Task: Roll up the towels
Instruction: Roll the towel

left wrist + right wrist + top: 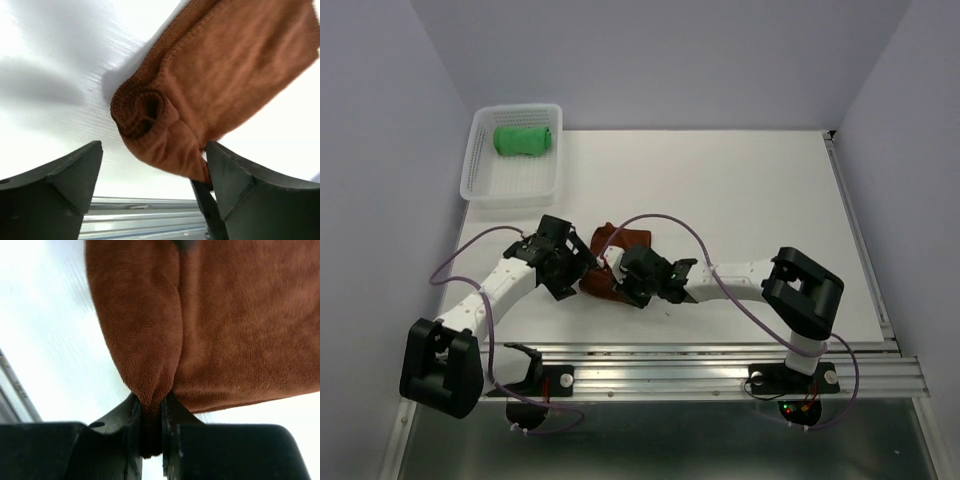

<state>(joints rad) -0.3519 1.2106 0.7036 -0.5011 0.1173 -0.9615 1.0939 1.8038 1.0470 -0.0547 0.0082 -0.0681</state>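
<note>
A brown towel (620, 240) lies partly rolled on the white table between my two grippers. In the left wrist view its rolled end (142, 107) shows as a spiral, with the flat part (235, 65) running away behind. My left gripper (582, 264) is open; its fingers (75, 175) straddle the rolled end, and the cloth touches the right finger. My right gripper (630, 280) is shut on a pinched fold of the towel (150, 390) at the roll's other side. A green rolled towel (524, 139) lies in the white basket (480, 180).
The basket stands at the far left corner of the table. A metal rail (720, 362) runs along the near edge, also in the left wrist view (140, 210). Purple cables loop over both arms. Walls close the sides and back.
</note>
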